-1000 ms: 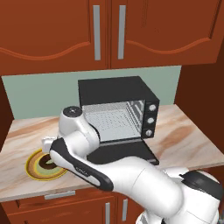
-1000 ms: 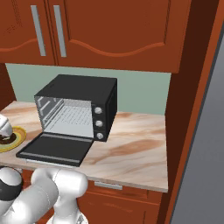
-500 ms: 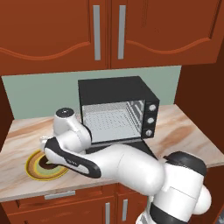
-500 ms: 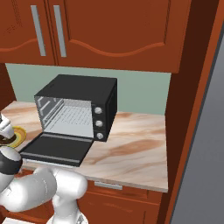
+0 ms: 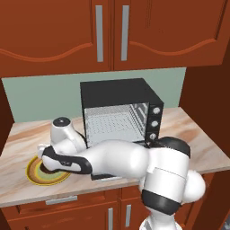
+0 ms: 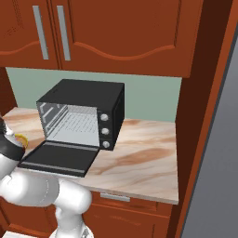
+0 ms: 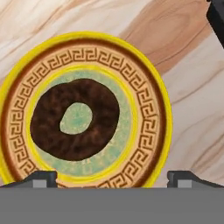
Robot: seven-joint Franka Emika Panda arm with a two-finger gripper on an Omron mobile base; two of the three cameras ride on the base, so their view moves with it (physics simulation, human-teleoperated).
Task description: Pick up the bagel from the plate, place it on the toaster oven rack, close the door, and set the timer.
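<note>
The bagel [image 7: 105, 118], a dark brown ring, lies flat in the pale green middle of the plate [image 7: 151, 113]. My gripper [image 7: 113, 179] hangs straight above them, open, its fingertips [image 7: 41, 178] wide apart at the plate's near rim with nothing between them. In the left base view my hand covers much of the plate [image 5: 38, 176] at the counter's left front. The toaster oven rack [image 5: 112, 123] spans the open oven. The door [image 6: 58, 158] lies dropped flat on the counter.
The black toaster oven [image 5: 121, 96] stands at the counter's middle, with three knobs [image 6: 104, 131] down its right side. Its open door juts toward the counter's front edge, right of the plate. Wooden cabinets [image 5: 112, 31] hang overhead. Bare marble counter [image 6: 139, 155] stretches to the oven's right.
The hand has sunk a little toward the plate, and the arm's elbow has swung round in front of the oven door. The jaws have stayed wide open.
</note>
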